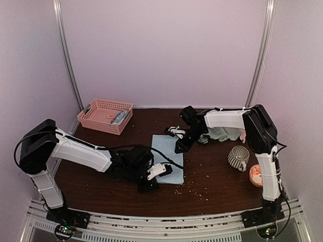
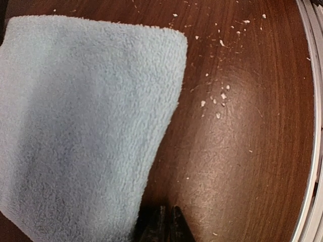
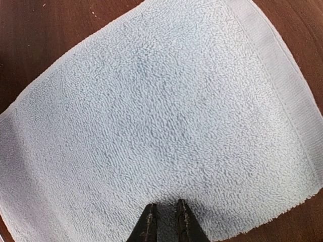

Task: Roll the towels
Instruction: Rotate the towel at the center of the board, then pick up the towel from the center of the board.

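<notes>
Blue towel [image 1: 166,146] lies flat mid-table. Right wrist cam shows its nap and hemmed border [image 3: 166,111]. Left wrist cam shows a rounded, doubled edge [image 2: 86,126] that I can't make out from overhead.

Left gripper [image 2: 165,224] is closed, tips just beside that edge. Right gripper [image 3: 165,214] is narrow, tips on the cloth near its right edge. I can't tell if it's pinching.

Only overhead shows a pale towel [image 1: 219,133] under the right arm, plus pink basket [image 1: 105,116] and mug [image 1: 238,158]. Crumbs [image 2: 217,101] lie beside the towel.
</notes>
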`<state>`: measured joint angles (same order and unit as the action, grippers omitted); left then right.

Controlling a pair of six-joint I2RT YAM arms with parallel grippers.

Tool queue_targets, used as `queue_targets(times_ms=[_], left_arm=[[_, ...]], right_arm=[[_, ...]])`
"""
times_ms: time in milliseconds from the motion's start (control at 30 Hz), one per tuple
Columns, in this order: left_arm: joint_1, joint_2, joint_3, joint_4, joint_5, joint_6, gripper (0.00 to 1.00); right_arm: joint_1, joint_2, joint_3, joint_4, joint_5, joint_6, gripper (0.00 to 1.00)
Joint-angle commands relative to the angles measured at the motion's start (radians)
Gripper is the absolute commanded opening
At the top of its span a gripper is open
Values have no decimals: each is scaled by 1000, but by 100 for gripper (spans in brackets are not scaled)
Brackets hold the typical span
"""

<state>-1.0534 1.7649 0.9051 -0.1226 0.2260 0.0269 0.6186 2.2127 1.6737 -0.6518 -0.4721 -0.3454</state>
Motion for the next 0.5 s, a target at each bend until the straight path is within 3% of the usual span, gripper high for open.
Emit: queue_targets(times_ms=[0,233,333,400,467], left_arm=[[-17,14,-13,82,-1,-49,4],[-41,-15,1,81,-4,-61,6],[-56,-86,41,-9,-54,-39,22],[-59,-160,53,-35,-127,-41,36],[-59,-234,35,-17,-197,-30,43]], right_arm=[[31,40,50,-50,53,-41,14],[45,101,158,-80,39,-81,15],[42,84,216,-131,30,-99,17],[38,35,238,-165,-22,-99,23],[35,-38,226,-166,-78,-87,29]])
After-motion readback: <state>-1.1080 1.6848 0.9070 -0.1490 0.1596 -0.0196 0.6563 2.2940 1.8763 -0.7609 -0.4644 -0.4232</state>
